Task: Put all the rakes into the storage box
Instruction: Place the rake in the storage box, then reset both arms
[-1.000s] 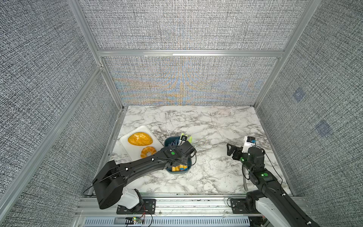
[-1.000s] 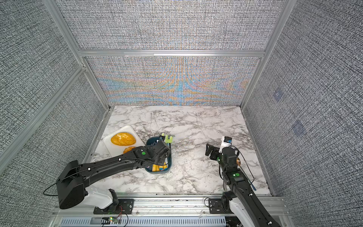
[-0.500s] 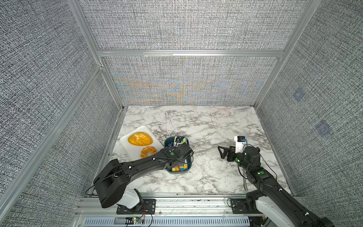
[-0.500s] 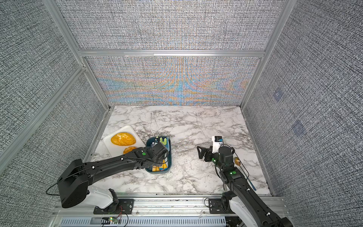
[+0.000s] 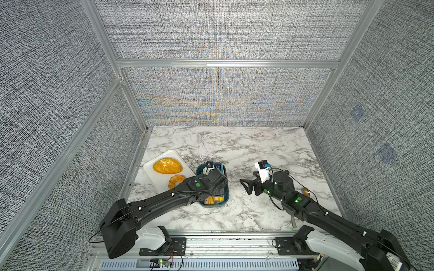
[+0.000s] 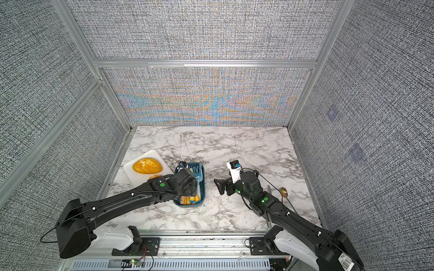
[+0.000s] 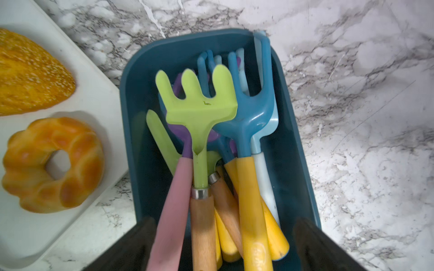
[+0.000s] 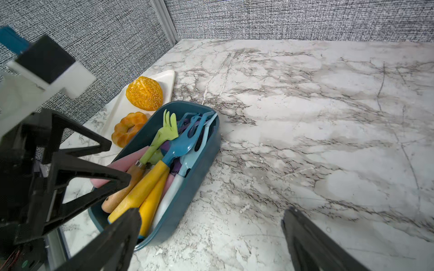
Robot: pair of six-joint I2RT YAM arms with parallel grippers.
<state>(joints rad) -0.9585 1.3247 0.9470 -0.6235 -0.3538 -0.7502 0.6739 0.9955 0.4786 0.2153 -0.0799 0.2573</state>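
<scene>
The green-headed rake (image 7: pixel 199 103) with a wooden handle lies in the dark teal storage box (image 7: pixel 128 98), on top of several other toy garden tools. My left gripper (image 7: pixel 224 221) hovers open over the handle end, its fingers (image 7: pixel 141 237) wide on either side and holding nothing. In both top views the left wrist covers most of the box (image 5: pixel 226 187) (image 6: pixel 203 185). My right gripper (image 5: pixel 245 187) (image 6: pixel 218 187) stands open and empty to the right of the box, well above the marble. The right wrist view shows the rake (image 8: pixel 168 131) inside the box (image 8: pixel 187 194).
A white tray (image 5: pixel 150 174) with a seeded bread roll (image 5: pixel 167 166) and a doughnut (image 7: pixel 52 164) touches the box's left side. A gold-bowled spoon (image 6: pixel 284 192) and a knife (image 6: pixel 269 190) lie by the right arm near the front right.
The left gripper has opened and let go of the rake, which now lies in the box instead of sticking up over its far end. The right gripper has moved left towards the box.
</scene>
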